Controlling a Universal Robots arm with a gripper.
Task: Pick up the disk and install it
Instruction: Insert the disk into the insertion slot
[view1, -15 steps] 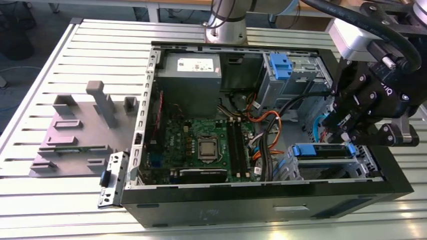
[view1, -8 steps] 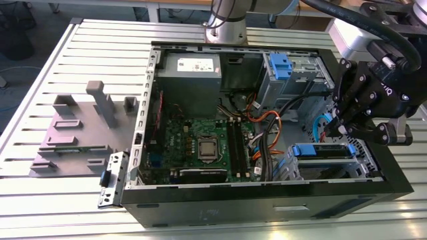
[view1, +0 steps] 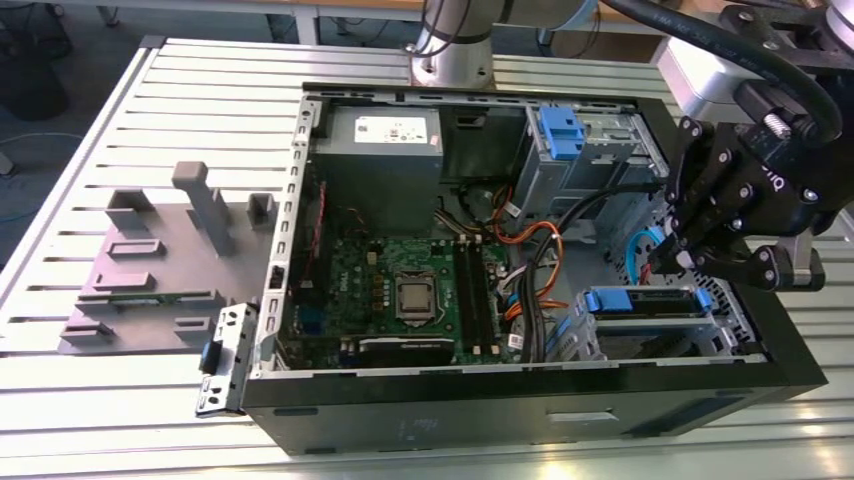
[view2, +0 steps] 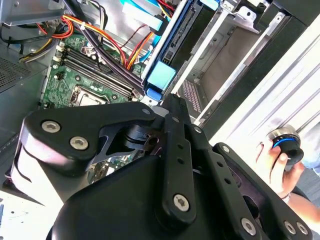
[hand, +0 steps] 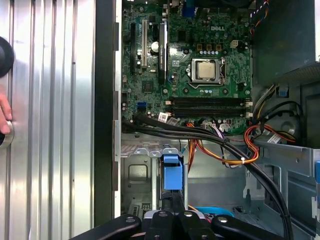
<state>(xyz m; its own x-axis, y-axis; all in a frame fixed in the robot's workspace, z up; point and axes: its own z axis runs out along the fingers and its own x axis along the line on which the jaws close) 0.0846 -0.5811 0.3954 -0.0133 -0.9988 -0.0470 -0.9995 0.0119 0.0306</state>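
Nearest in the second wrist view, the black linkage gripper (view2: 168, 101) is seen with its fingers drawn close together, their tips set above the blue-handled disk (view2: 161, 75), a flat silver-metal drive in a blue plastic carrier frame. The disk is lodged in the grey metal drive cage (view1: 627, 335) at a corner of the open black computer case (view1: 534, 395). In the exterior view its long axis is laid along the near case wall, with the handle turned toward the green motherboard (view1: 387, 280). The arm is reached in from the exterior view's right, wrist tipped downward. A person's hand (view2: 274, 159) beside the case, over the slatted aluminium surface (view1: 120, 390), is shown in both wrist views. Farthest back, the grey power-supply box (view1: 378, 140) is seen.
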